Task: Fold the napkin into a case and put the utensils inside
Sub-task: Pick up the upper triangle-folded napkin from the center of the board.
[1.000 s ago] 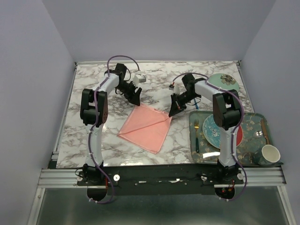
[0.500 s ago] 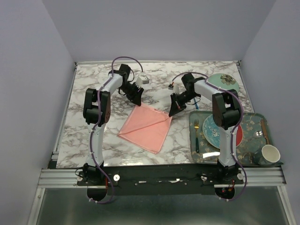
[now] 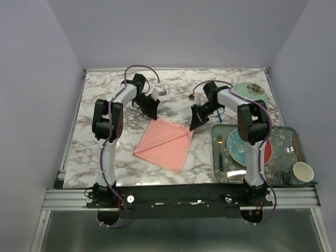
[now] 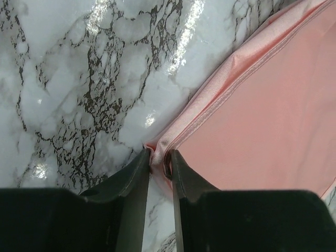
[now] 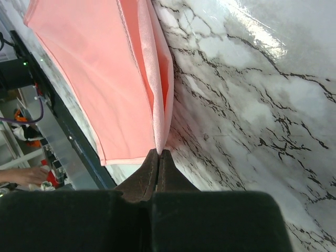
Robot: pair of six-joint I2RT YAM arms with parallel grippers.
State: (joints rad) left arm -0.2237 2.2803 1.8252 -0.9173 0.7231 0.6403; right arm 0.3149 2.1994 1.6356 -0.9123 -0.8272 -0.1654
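The salmon-pink napkin (image 3: 164, 143) lies folded flat on the marble table, between the two arms. My left gripper (image 3: 153, 111) is at its far left corner; in the left wrist view the jaws (image 4: 159, 157) pinch the bunched hem of the napkin (image 4: 252, 115). My right gripper (image 3: 193, 126) is shut on the far right corner, with the napkin (image 5: 100, 68) edge clamped at the gripper tips (image 5: 159, 152). A slim copper-brown spoon (image 3: 297, 147) lies on the tray's right side. A small dark blue piece (image 3: 221, 119), perhaps the fork, shows behind the right arm.
A patterned tray (image 3: 278, 134) at the right holds a teal plate (image 3: 240, 147), a red plate (image 3: 267, 153), a cup (image 3: 301, 173) and a gold-headed teal-handled fork (image 3: 220, 151). A floral dish (image 3: 251, 91) sits at the back right. A small white object (image 3: 160, 91) is by the left wrist.
My left gripper has stayed at the napkin's far left corner and mostly closed on it. The right gripper has held its corner and stayed put.
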